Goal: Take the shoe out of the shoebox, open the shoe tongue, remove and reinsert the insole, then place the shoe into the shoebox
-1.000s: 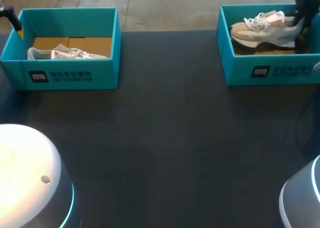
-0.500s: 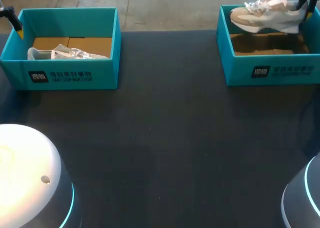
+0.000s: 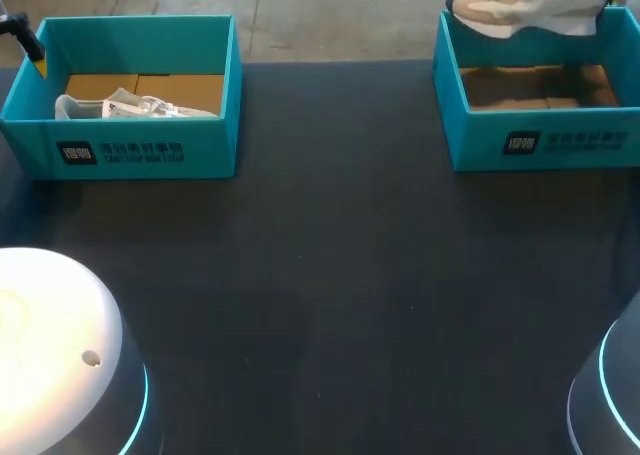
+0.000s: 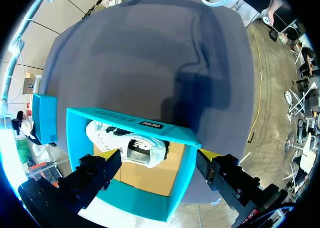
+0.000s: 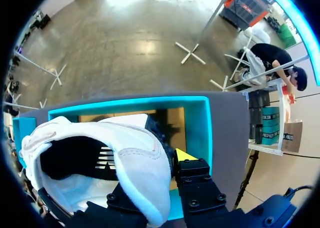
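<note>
1. The shoe [image 3: 525,5] hangs at the upper right of the head view, just above the box [image 3: 540,140]. Its sole faces down and its toe points toward the frame's left. The box's cardboard floor beneath it is bare.
2. The right claw [image 5: 150,188] grips the shoe at the heel. In its wrist view the heel collar fills the space between the fingers, and one yellow-tipped finger [image 5: 186,163] presses against its outer side. The other finger is hidden by the shoe, but since the shoe is off the floor, I judge the claw clamped on it.
3. The left claw [image 4: 160,170] has its fingers wide apart and holds nothing. It hovers over the left box [image 4: 115,117], where a white shoe [image 4: 127,148] lies on the floor.
4. The step in hand looks like the first one, taking the shoe out. The sole seems about level with the rim, so it may want a little more height before it crosses the near wall.
5. A heel-only grip leaves the toe free to droop or swing, so the carry should be slow and level.
6. The open worktop [image 3: 330,275] in the middle of the frame looks like the place to set it. It should land sole flat, with the toe toward the left arm so the tongue is within reach.
7. The loose laces could catch on the rim, so they need watching.
</note>
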Controlling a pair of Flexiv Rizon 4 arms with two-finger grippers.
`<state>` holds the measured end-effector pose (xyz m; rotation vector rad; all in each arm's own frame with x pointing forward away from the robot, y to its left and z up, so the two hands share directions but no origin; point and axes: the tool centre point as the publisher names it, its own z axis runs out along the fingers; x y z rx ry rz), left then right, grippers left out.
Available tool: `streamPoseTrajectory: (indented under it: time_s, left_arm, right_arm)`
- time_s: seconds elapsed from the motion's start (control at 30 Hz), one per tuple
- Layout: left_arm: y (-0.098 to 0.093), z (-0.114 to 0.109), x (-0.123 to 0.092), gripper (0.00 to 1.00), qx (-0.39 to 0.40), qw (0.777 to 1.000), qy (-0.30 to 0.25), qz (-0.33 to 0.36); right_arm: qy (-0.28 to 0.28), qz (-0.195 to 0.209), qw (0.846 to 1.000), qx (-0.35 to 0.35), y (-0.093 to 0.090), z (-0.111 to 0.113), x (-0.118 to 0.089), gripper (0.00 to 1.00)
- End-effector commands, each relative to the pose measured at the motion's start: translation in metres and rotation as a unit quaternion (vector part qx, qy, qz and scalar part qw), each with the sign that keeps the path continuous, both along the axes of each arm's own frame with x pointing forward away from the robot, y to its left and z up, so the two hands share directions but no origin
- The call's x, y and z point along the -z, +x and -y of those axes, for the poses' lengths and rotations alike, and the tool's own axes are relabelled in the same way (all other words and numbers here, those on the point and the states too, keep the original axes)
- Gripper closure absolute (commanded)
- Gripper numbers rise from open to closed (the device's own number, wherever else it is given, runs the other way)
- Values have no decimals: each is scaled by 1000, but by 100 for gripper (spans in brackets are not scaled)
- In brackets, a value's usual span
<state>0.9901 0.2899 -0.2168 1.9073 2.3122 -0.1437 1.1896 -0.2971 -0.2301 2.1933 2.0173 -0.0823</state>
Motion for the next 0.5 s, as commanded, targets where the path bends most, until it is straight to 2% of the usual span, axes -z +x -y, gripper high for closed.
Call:
streamPoseTrajectory:
  time_s: [0.03, 0.5]
  left_arm:
    - [-1, 0, 0, 0, 0, 1000, 1, 1]
    - [-1, 0, 0, 0, 0, 1000, 1, 1]
  right_arm:
    - [-13, 41, 999, -8, -22, -13, -26, 100]
    - [-19, 57, 998, -7, -71, -44, -51, 100]
